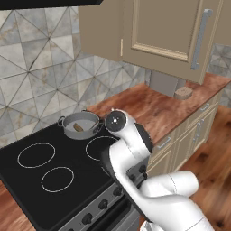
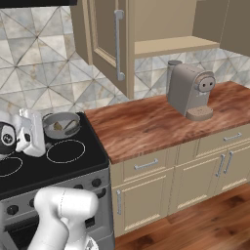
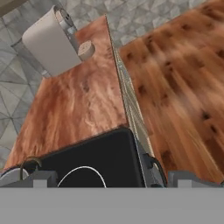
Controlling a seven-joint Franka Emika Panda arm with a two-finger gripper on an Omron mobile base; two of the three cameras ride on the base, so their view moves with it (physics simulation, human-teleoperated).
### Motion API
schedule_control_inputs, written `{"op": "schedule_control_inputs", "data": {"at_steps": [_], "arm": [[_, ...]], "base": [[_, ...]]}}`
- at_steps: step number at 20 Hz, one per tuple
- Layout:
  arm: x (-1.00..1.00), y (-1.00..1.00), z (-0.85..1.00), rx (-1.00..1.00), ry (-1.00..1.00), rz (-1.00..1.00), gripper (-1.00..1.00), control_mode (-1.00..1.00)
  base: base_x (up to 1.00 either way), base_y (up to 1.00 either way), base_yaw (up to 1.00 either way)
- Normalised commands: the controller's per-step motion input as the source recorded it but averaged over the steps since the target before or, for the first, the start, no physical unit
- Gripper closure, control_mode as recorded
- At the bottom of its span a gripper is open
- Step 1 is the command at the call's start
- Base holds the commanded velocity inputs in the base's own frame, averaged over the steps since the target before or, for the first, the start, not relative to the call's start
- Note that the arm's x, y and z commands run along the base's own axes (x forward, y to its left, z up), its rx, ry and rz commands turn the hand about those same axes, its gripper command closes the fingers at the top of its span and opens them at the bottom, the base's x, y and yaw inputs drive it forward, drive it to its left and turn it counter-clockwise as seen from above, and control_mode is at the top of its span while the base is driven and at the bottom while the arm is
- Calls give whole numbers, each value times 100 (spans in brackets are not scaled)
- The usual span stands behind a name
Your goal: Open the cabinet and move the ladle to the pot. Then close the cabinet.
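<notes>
Ladle first: you'll see the small dark brown ladle (image 1: 79,127) lying inside the round, shallow grey metal pot (image 1: 81,124) at the back of the black stove (image 1: 54,171), near your white arm. Your claw (image 3: 111,179) is released, holding nothing, above the stove edge. Beyond lies the reddish wooden worktop (image 2: 146,122) with a grey coffee machine (image 2: 189,92). Farthest up, the tan double-door wall cabinet (image 2: 105,39) stands open.

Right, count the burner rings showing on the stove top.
3 in the left base view: two on the near left, one partly behind the arm. More may be hidden.
</notes>
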Motion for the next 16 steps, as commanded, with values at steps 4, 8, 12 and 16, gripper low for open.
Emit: {"op": "schedule_control_inputs", "data": {"at_steps": [4,8,12,16], "arm": [[0,-3,40,0,0,12,-100,-100],[0,-3,27,-4,0,13,-100,-100],[-1,-14,16,-4,0,19,-100,-100],[-7,-14,0,-5,0,24,-100,-100]], "base": [[0,0,0],[0,0,0],[0,0,0],[0,0,0]]}}
